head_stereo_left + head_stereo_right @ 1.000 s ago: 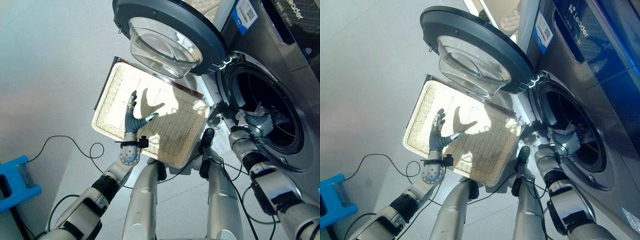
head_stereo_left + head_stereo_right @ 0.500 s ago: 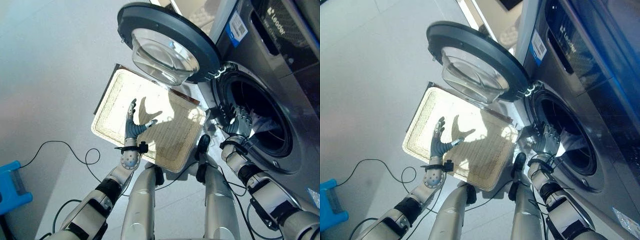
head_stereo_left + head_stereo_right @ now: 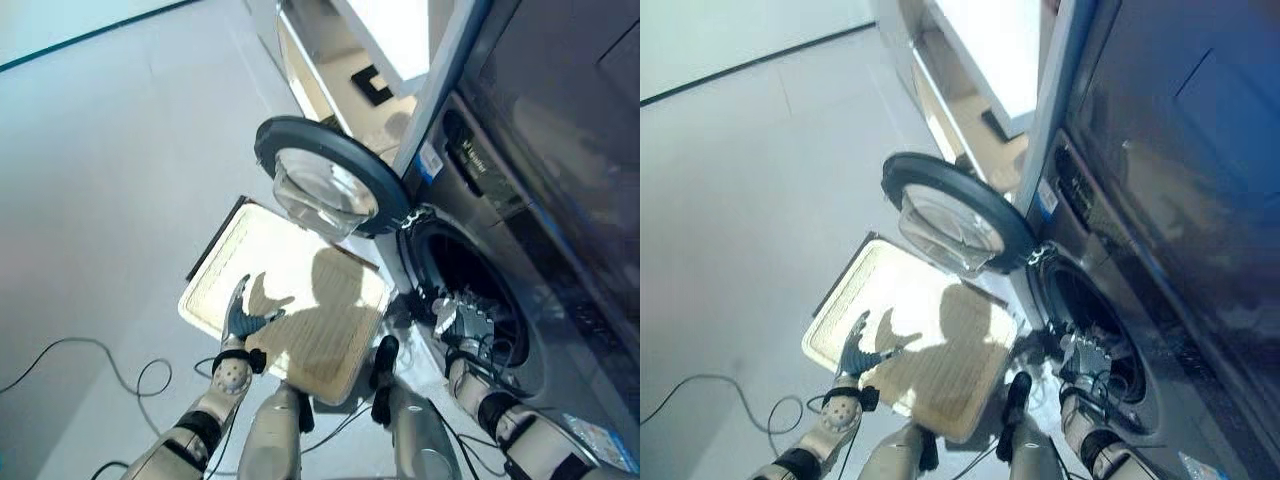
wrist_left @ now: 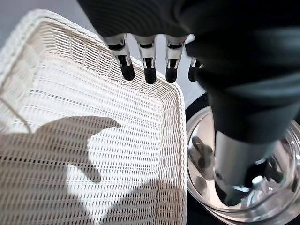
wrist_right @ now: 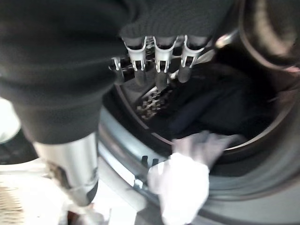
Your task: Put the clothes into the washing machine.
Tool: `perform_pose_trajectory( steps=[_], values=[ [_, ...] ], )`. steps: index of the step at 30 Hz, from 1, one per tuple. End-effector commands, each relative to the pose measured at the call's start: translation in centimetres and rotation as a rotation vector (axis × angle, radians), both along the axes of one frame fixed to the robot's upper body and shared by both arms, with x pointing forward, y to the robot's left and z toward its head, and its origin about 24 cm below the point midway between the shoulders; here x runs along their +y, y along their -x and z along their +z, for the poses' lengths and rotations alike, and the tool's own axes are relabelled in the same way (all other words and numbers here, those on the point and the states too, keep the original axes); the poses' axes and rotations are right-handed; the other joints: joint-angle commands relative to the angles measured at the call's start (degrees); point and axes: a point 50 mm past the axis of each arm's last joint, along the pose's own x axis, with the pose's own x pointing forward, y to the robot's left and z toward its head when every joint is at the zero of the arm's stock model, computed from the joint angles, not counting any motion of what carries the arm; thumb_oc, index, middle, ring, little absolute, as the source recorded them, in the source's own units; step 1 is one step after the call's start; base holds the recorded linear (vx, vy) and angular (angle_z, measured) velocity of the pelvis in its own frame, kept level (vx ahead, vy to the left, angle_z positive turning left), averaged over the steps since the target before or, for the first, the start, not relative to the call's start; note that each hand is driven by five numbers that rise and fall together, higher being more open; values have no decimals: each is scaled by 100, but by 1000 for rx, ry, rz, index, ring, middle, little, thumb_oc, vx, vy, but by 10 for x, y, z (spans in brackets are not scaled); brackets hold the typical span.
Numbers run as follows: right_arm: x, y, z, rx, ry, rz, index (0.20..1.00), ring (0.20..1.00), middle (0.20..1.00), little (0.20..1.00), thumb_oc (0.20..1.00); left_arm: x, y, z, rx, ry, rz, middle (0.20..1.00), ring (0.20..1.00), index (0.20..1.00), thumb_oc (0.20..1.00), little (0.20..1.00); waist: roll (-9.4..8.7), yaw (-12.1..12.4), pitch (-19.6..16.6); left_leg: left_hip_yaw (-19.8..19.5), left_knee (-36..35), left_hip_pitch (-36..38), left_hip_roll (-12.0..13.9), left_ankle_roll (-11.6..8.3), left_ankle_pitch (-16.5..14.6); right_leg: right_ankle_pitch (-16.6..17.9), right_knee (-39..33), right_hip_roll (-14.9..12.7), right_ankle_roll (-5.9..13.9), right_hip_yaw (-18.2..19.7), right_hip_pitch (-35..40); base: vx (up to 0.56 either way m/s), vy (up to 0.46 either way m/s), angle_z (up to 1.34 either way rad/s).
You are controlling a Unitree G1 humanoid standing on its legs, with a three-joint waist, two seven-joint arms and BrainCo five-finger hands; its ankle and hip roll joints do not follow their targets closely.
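Clothes [image 5: 187, 180] are sitting at the washing machine [image 3: 520, 270] opening, pale cloth draping over the rim at 5 o'clock. Basket [image 3: 215, 285] looking empty. I'm holding left hand [image 3: 240, 318] and right hand [image 3: 462, 322] open, gripping nothing.

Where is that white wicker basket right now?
The wicker basket lies flat on the floor under the washing machine's open door, left of the drum opening, with the robot's left hand hovering over it.
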Motion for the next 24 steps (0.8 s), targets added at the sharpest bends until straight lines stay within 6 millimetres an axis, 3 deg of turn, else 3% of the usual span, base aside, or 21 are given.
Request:
perform_pose_trajectory(
  steps=[1,4,8,10,14,16,18,19,24],
  values=[
    [-8,-10,7,-10,24,35,1000,1000,1000,1000,1000,-15,-1,-2,6,11,-83,1000,1000,1000,1000,1000,53,76,-675,-52,292,-367,-23,-220,-202,-445,372,-128,537,234,-96,196,-39,-12],
    [1,6,-8,79,-14,101,1000,1000,1000,1000,1000,-15,17,-19,121,18,-72,1000,1000,1000,1000,1000,-42,48,-1066,-84,80,-73,-12,-208,-167,-347,100,-77,543,347,193,179,-59,-9],
    [6,13,-14,126,-25,141,1000,1000,1000,1000,1000,-16,25,-28,181,29,-76,1000,1000,1000,1000,1000,-81,44,-1260,-89,-83,94,-4,-216,-122,-234,-154,-57,565,395,361,76,-37,-3],
    [14,19,-21,197,-32,203,1000,1000,1000,1000,1000,-19,36,-38,271,33,-123,1000,1000,1000,1000,1000,-120,41,-1526,-75,-234,318,8,-222,-110,-94,-428,-29,582,471,560,118,-79,-3],
    [21,22,-25,239,-32,273,1000,1000,1000,1000,1000,-23,42,-44,327,54,-138,1000,1000,1000,1000,1000,-108,51,-1659,-99,-316,434,27,-191,-114,-138,-398,-6,570,501,644,63,-34,-2],
    [38,26,-31,292,-119,384,1000,1000,1000,1000,1000,-28,47,-49,390,53,-206,1000,1000,1000,1000,1000,-103,71,-1823,-188,-420,570,45,-177,-97,-194,-397,22,545,515,764,91,-48,0],
    [40,26,-31,298,-135,397,1000,1000,1000,1000,1000,-29,47,-49,394,49,-223,1000,1000,1000,1000,1000,-104,74,-1839,-194,-419,583,47,-174,-103,-203,-396,25,539,519,780,32,-36,0],
    [54,26,-32,322,-231,465,1000,1000,1000,1000,1000,-36,48,-50,416,7,-311,1000,1000,1000,1000,1000,-110,84,-1893,-230,-388,617,54,-167,-139,-252,-368,19,521,527,827,22,-50,0],
    [68,25,-31,331,-290,546,1000,1000,1000,1000,1000,-33,45,-49,424,-1,-324,1000,1000,1000,1000,1000,-100,114,-1895,-328,-389,643,50,-151,-152,-321,-312,21,493,527,867,0,-26,1]
  ],
)
